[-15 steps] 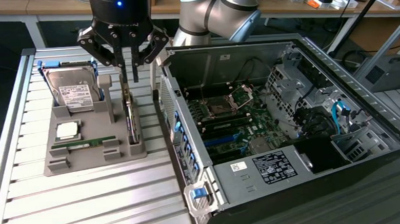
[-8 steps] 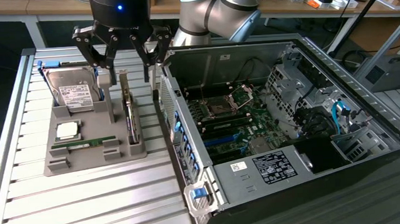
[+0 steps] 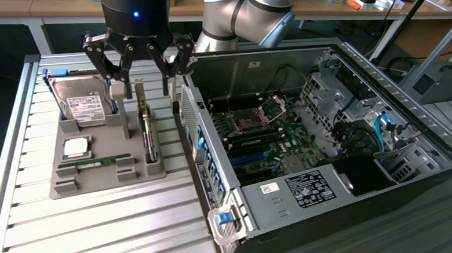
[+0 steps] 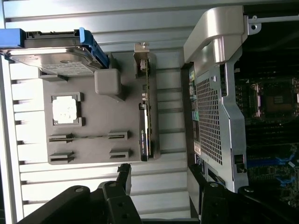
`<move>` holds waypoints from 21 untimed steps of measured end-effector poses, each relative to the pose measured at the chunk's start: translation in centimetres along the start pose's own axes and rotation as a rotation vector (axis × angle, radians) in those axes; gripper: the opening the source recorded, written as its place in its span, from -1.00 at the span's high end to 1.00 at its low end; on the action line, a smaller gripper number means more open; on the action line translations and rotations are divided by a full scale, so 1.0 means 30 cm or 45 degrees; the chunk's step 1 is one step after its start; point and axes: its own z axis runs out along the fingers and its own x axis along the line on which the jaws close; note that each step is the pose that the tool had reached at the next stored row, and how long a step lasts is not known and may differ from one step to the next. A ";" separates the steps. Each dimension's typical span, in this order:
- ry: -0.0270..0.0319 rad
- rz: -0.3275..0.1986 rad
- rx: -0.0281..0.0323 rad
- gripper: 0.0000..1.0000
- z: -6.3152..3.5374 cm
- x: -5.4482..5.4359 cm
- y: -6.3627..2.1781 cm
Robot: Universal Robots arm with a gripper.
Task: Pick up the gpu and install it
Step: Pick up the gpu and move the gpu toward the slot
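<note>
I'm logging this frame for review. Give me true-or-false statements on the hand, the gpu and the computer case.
1. The gpu stands on edge in the grey tray. True.
2. The hand is shut on the gpu. False: it is open, over the tray.
3. The hard drive sits inside the computer case. False: it sits in the tray.
4. The case is open, with its motherboard showing. True.

Exterior view: a tray (image 3: pixel 97 181) sits on a table (image 3: pixel 100 231) at the frame's left. On it, a hard drive (image 3: pixel 81 102) lies uppermost, with a chip (image 3: pixel 76 147) and memory stick (image 3: pixel 96 161) below. A graphics card (image 3: pixel 147 133) stands on edge along the tray's right side, under a gripper (image 3: pixel 141 79). A computer case (image 3: pixel 307 189) lies at right.
</note>
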 end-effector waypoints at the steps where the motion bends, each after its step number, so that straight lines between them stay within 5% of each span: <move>1: 0.0000 0.000 0.0000 -0.20 0.001 0.000 0.000; 21: 0.0000 0.000 0.0000 -0.20 0.019 0.000 -0.001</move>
